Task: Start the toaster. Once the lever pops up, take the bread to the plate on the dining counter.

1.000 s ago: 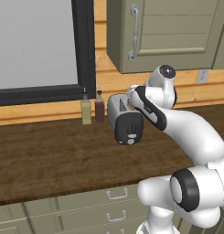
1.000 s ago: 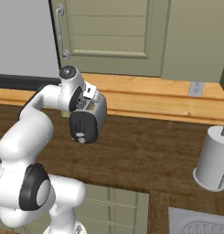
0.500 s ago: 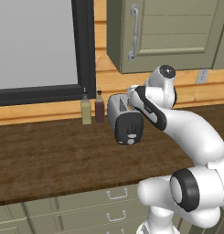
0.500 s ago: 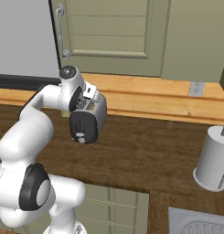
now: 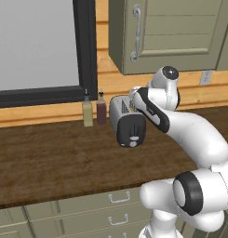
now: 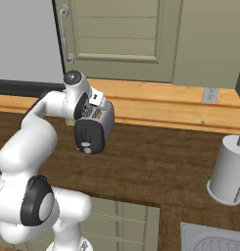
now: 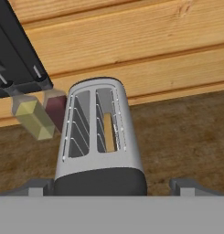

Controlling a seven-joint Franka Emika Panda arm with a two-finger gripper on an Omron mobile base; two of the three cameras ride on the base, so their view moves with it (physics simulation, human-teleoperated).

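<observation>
Toaster (image 7: 98, 137) with bread (image 7: 109, 132) in 1 slot, directly below the wide-spread, empty gripper (image 7: 111, 185).

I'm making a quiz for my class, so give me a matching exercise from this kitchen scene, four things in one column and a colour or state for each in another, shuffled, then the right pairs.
1. toaster
2. bread
3. gripper
4. paper towel roll

A. white, upright
B. silver with black end panel
C. open
D. down in a toaster slot

Pairs: 1-B, 2-D, 3-C, 4-A
</observation>
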